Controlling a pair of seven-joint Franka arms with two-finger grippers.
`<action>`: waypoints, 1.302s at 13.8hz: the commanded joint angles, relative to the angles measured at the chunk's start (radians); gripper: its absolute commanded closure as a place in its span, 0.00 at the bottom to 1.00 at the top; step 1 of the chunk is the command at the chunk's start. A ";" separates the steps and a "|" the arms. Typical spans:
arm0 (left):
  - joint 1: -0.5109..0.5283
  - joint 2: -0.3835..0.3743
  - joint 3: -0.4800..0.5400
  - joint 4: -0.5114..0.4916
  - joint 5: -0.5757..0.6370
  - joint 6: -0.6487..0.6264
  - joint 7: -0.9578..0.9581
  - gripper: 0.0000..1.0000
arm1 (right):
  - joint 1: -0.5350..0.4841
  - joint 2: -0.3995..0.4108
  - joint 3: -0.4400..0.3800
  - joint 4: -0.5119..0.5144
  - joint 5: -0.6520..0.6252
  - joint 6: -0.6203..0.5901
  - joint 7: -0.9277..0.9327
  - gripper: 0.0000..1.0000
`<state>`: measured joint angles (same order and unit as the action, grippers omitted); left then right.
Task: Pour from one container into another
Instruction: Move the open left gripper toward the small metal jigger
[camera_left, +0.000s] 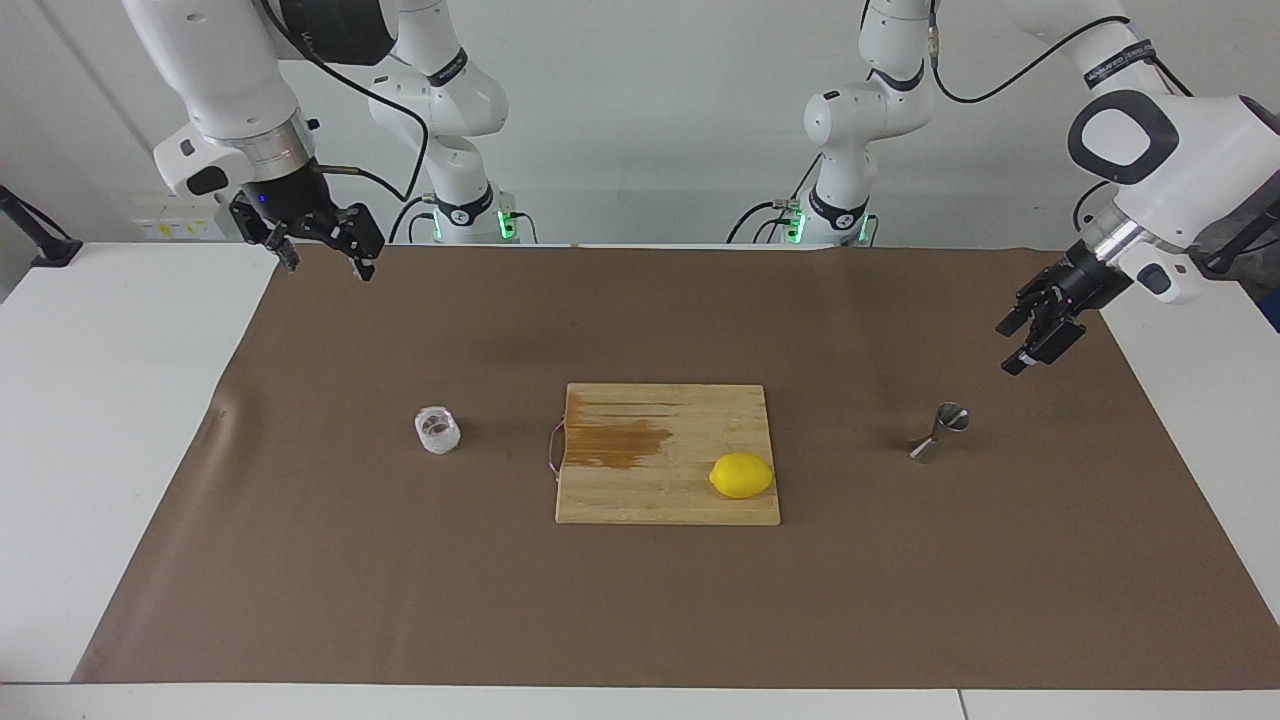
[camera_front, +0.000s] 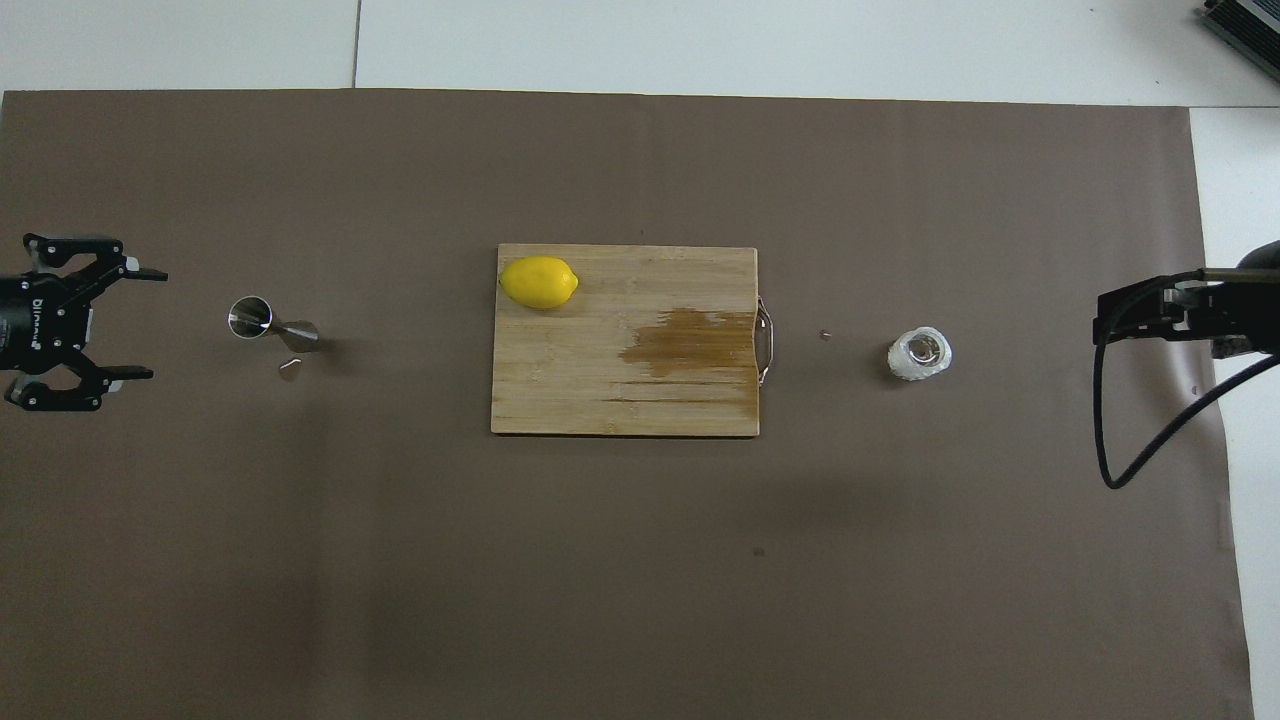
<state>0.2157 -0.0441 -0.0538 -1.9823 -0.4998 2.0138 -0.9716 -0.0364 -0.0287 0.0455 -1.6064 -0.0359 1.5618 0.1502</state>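
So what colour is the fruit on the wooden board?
Bright yellow: it is a lemon, seen best in the overhead view.
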 joint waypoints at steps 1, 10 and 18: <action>0.008 -0.005 -0.006 -0.071 -0.109 0.091 -0.275 0.00 | -0.016 -0.016 0.008 -0.010 0.022 -0.008 0.005 0.00; 0.019 -0.020 -0.009 -0.311 -0.512 0.391 -0.472 0.00 | -0.016 -0.016 0.008 -0.010 0.022 -0.008 0.006 0.00; -0.022 0.009 -0.009 -0.354 -0.686 0.477 -0.464 0.00 | -0.016 -0.016 0.008 -0.010 0.022 -0.006 0.006 0.00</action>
<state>0.2118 -0.0355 -0.0705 -2.3154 -1.1458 2.4584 -1.4252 -0.0364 -0.0287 0.0455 -1.6064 -0.0359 1.5618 0.1502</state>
